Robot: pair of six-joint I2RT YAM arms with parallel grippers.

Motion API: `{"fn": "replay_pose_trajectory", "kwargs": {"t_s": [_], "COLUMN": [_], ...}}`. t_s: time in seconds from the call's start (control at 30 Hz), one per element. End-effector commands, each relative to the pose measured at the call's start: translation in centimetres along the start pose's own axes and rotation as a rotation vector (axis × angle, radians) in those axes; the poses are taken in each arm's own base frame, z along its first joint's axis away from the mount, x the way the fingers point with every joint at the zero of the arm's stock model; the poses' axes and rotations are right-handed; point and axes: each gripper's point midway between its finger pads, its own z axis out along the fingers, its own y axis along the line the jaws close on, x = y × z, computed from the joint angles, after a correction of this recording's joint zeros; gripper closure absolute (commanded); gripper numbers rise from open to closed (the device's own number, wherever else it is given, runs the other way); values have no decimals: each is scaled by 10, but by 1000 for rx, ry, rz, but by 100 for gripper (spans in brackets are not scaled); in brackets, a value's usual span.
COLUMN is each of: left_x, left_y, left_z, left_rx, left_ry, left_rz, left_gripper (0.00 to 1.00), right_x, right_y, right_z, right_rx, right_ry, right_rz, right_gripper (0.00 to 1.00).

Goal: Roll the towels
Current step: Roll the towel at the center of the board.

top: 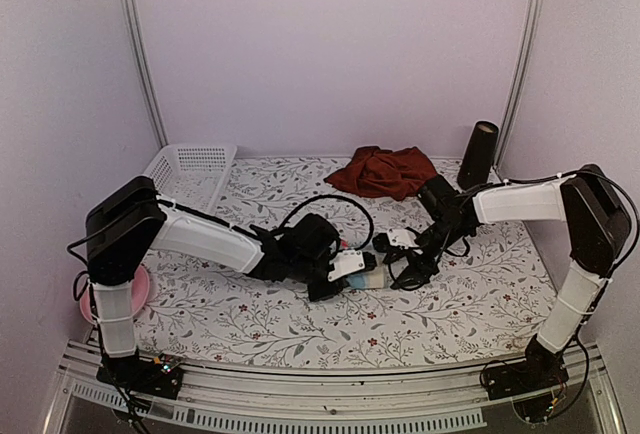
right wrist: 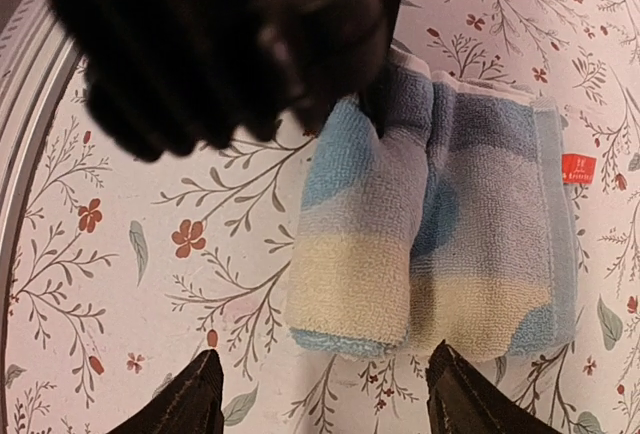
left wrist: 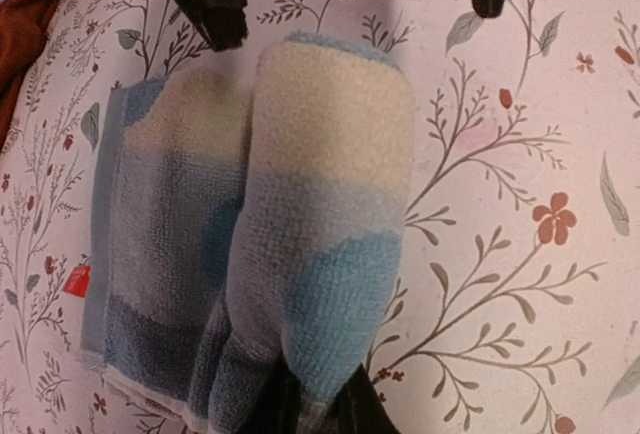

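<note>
The checked towel (left wrist: 320,184) lies partly rolled in the middle of the table; it is pastel blue and cream with a small red tag (left wrist: 77,281). It also shows in the top view (top: 370,278) and the right wrist view (right wrist: 430,224). My left gripper (left wrist: 315,409) is shut on the near end of the roll. My right gripper (right wrist: 325,399) is open, its fingers (right wrist: 180,404) straddling the opposite end of the roll without touching it. The dark red-maroon towel (top: 385,170) lies crumpled at the back of the table.
A white slotted basket (top: 190,169) stands at the back left. A black cylinder (top: 478,154) stands upright at the back right, next to the maroon towel. A pink object (top: 142,292) sits at the table's left edge. The tablecloth has a floral print.
</note>
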Motion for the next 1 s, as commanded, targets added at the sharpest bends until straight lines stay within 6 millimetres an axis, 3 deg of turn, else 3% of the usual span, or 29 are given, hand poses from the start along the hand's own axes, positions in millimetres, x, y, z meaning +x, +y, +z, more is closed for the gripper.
{"fn": "replay_pose_trajectory", "kwargs": {"t_s": [0.0, 0.3, 0.53, 0.73, 0.97], "left_x": [39, 47, 43, 46, 47], "left_y": [-26, -22, -20, -22, -24], "left_z": [5, 9, 6, 9, 11], "left_rx": [190, 287, 349, 365, 373], "left_ry": [123, 151, 119, 127, 128], "left_rz": [-126, -261, -325, -342, -344], "left_gripper": [90, 90, 90, 90, 88], "right_x": [-11, -32, -30, -26, -13], "right_y": [-13, 5, 16, 8, -10], "right_z": [-8, -18, 4, 27, 39], "right_rx": [86, 69, 23, 59, 127], "right_ry": [-35, -134, -98, -38, 31], "right_rz": [-116, -189, -218, -189, -146], "right_gripper": [30, 31, 32, 34, 42]}}
